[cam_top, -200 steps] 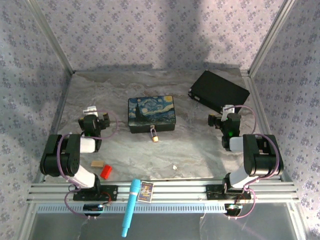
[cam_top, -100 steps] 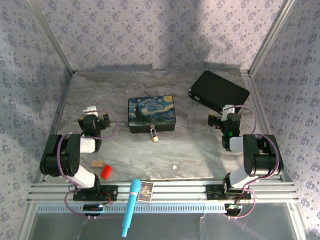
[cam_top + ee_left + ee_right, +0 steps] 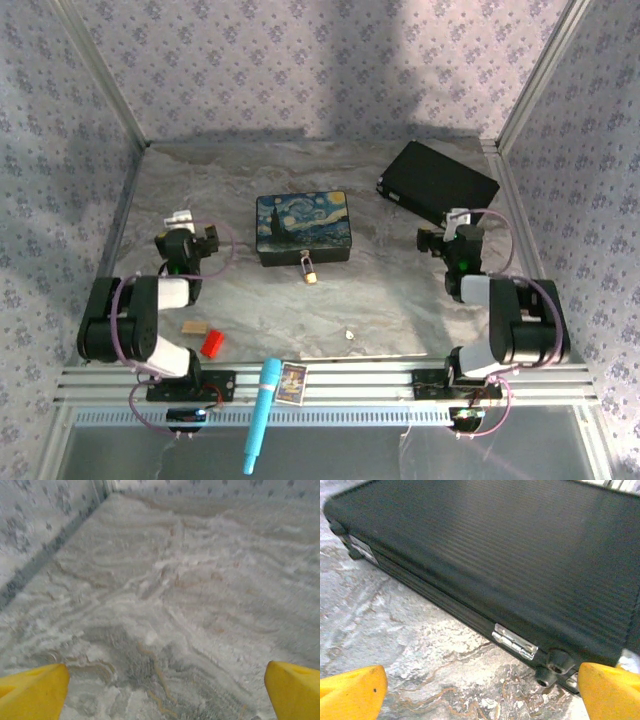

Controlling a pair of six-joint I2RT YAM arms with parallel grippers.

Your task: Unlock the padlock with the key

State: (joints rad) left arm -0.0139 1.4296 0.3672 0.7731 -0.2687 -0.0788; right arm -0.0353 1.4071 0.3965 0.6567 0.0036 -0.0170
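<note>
On the left, my left gripper point(image 3: 162, 692) has its yellow fingertips point(image 3: 31, 691) spread wide apart with nothing between them, just bare marbled table point(image 3: 165, 595) under the wrist camera. From the top camera, a tan wooden block point(image 3: 193, 327) and a red block point(image 3: 212, 344) lie close together near the left arm's base. Moving right, a light-blue pen-like tool point(image 3: 262, 410) lies across the front rail, and a small picture card point(image 3: 291, 381) sits just beside it. In the middle of the table is the Starry Night painted box point(image 3: 302, 227), lid down. The padlock point(image 3: 310, 272) rests against the box's near side at the latch, too small for me to tell whether the shackle is closed. The key point(image 3: 350, 334) is a pale speck on the open marble, nearer to me and a little right of the padlock, apart from both arms. Far right, a black case point(image 3: 438, 183) lies flat. My right gripper point(image 3: 480, 692) is also spread fully, holding nothing, its fingertips facing the case's hinged edge.
</note>
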